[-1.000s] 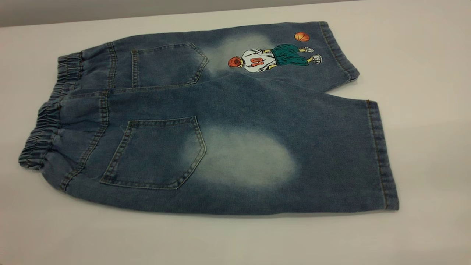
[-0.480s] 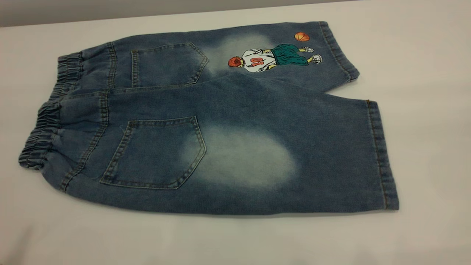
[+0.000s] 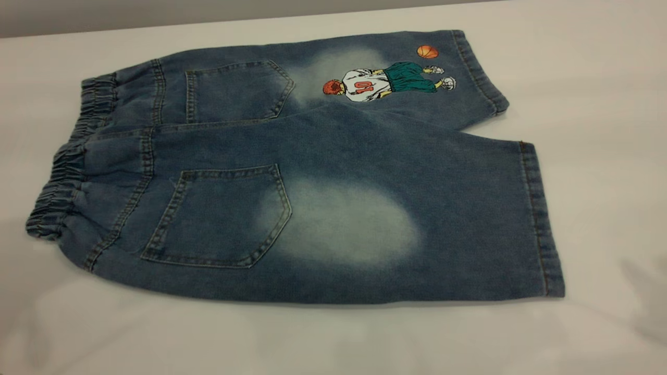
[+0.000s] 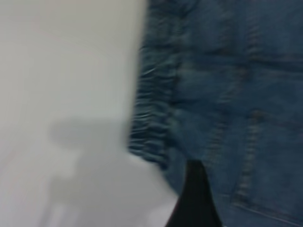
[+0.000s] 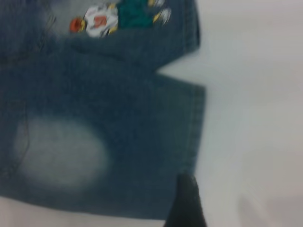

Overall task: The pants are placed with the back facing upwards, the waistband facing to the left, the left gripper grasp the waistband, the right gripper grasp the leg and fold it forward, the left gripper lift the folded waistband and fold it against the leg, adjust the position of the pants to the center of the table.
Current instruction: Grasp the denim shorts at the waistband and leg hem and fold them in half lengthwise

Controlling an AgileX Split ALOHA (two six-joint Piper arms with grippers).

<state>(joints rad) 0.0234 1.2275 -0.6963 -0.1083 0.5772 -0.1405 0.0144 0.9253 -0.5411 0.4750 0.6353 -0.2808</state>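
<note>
**Pants lying flat, both grippers hovering near their edges**

The pants are lying spread out on the table, back side up, both patch pockets showing. Landmark for these notes: the big whitish fade on the leg nearest the exterior camera.

- The waistband is sitting at the end of the pants far to the left of the fade, gathered and ruched, resting on the tabletop.
- The basketball-player print is lying beyond the fade, on the other leg, with a small orange ball just past it toward that leg's hem.
- The hem of the faded leg is running to the right of the fade, flat on the table.

The left gripper is showing only as one dark finger in its wrist view, hanging over the denim just beside the waistband; cannot tell how wide it is standing.

The right gripper is likewise showing as a single dark finger, hanging by the hem of the faded leg, on the far side of the hem from the fade; its spread cannot be told either.

Neither gripper is appearing in the exterior view.
</note>
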